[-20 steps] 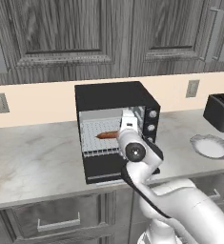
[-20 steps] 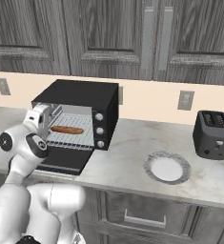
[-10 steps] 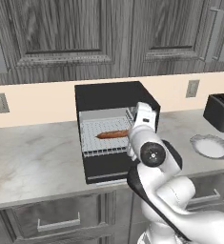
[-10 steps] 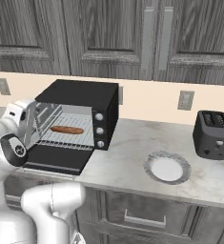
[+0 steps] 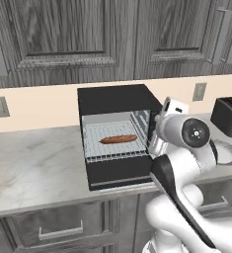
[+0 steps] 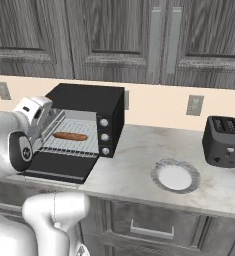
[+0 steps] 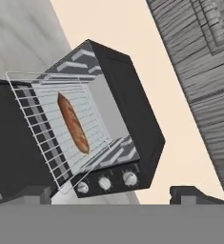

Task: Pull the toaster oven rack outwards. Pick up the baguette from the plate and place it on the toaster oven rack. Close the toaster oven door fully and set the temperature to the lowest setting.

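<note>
toaster oven (image 5: 118, 101): black boxy shell, pale grey cavity, centre of left base view; three round silver knobs in a column on right face in right base view
toaster oven door (image 6: 56, 166): flat black panel, folded down flat at front of cavity, resting over tabletop edge
toaster oven rack (image 5: 115, 142): silver-grey wire grid, pulled partway out over open door; thin bars, rectangular outline
baguette (image 5: 118, 139): slender orange-brown loaf, tapered ends, lying lengthwise on rack, mid-grid; also centre-left of hand view (image 7: 73, 123)
plate (image 6: 175, 176): round, white-grey, raised speckled rim, lower right of centre in right base view, on tabletop well apart from oven
tabletop (image 6: 134, 160): pale marbled stone, smooth, spanning mid-frame
slot toaster (image 6: 224, 141): small black box, two top slots, right edge of right base view
cabinets (image 5: 63, 34): dark grey woodgrain, panelled doors, upper frame
wall outlet (image 6: 194, 105): grey plate on beige wall, right of oven
jaws: dark tips at bottom of hand view, set wide apart, holding nothing; gripper (image 7: 114, 194) in front of oven's knob side
</note>
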